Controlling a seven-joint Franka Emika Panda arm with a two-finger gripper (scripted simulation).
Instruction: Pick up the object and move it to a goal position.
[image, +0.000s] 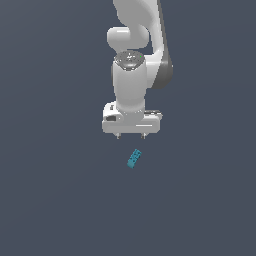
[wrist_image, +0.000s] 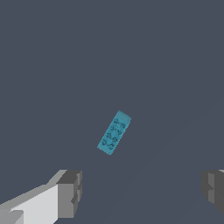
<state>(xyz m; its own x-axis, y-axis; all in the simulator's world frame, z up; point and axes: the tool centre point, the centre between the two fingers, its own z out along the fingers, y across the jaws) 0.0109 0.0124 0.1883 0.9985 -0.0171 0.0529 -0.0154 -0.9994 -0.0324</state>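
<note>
Exterior view first: the white arm hangs down from the top of the frame, and its gripper sits just above the middle, two short fingertips poking out below the wide white hand. Nothing between them; it holds nothing. The little teal block lies on the flat dark grey floor just below the gripper, at about six o'clock from it and a touch toward the exterior view's right. It lies at a slant, its long axis running from roughly one o'clock to seven o'clock. Block and fingertips are near each other but clearly apart.

Now the wrist view: the block sits close to the centre, dark marks plain on its top face, slanted the same way. The two grey finger pads stand far apart at the picture's edge, jaws wide open, and the block lies out ahead of the gap, not yet inside it.

So this looks like the approach before the grasp. To do it well, I'd say: bring the gap squarely over the block, turn the wrist so the pads meet its long sides, then descend straight. A tiny piece, so a skewed close could flick it away.
</note>
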